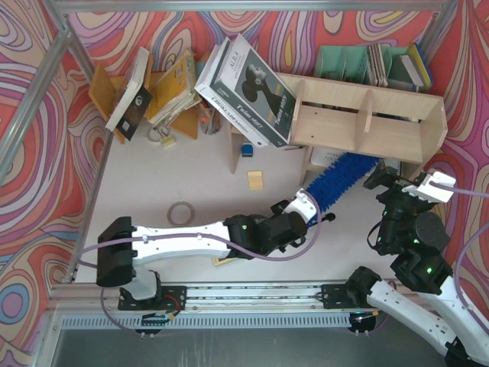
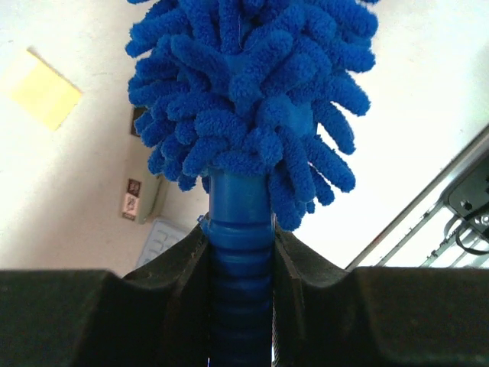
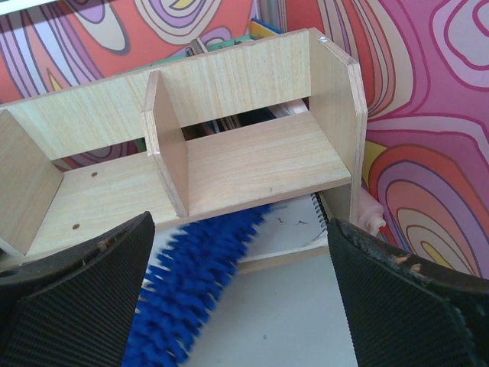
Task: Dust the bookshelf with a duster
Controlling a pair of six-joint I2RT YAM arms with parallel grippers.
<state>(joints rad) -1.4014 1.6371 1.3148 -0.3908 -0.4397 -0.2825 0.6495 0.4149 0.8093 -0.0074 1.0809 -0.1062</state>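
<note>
While your left tool (image 2: 241, 256) grips the fluffy bright-blue duster (image 1: 342, 177) beneath the pale plywood bookshelf (image 1: 359, 122), the sweep likely comes next; your right tool (image 3: 241, 283) gapes wide.

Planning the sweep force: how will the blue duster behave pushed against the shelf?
The duster head probably squashes softly: its chenille strands splay loosely. Likely light, since the left end effector holds it out by the ribbed handle alone. Those ribs should resist slipping.
</note>
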